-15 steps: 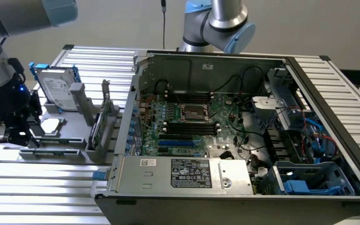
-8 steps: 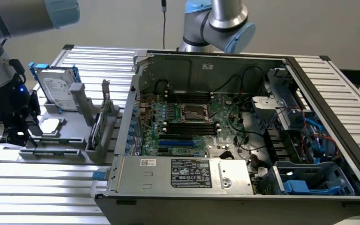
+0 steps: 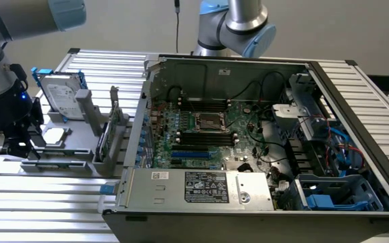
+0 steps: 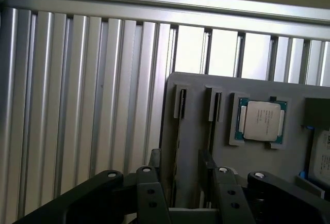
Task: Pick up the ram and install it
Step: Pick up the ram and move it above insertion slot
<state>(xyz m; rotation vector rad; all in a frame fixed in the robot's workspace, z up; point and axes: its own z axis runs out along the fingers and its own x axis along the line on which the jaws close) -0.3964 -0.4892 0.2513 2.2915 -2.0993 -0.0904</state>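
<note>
The gripper (image 3: pixel 16 147) is down low at one end of a grey holder (image 3: pixel 59 164) that sits on the slatted table (image 3: pixel 46 202). Seen from the wrist, its two fingers (image 4: pixel 154 164) stand parted with a clear gap between them. The ram (image 4: pixel 178 146) stands on edge in its slot and runs straight through that gap. Neither finger looks pressed against the board, so the tool has hold of nothing.

Just outside the other finger is a second slot (image 4: pixel 216 105) with a similar thin dark edge in it. Farther from the tool on that side, the square processor chip (image 4: pixel 261 121) lies flat in its recess. Past the chip is the corner of the hard drive (image 4: pixel 320 154).

The exterior view gives the wider room. There the hard drive stands upright in blue brackets at the far side of the holder from the gripper. The open computer case (image 3: pixel 222 68) lies well apart from the tool, toward the exterior view's right. The motherboard (image 3: pixel 201 121) is laid bare inside it, and rows of black memory slots (image 3: pixel 208 137) sit beside the processor socket. The joint of a second arm (image 3: pixel 238 20) shows behind the case.

I cannot make out the ram's thin edge from that distance, so the wrist view is what places it between the fingers.
</note>
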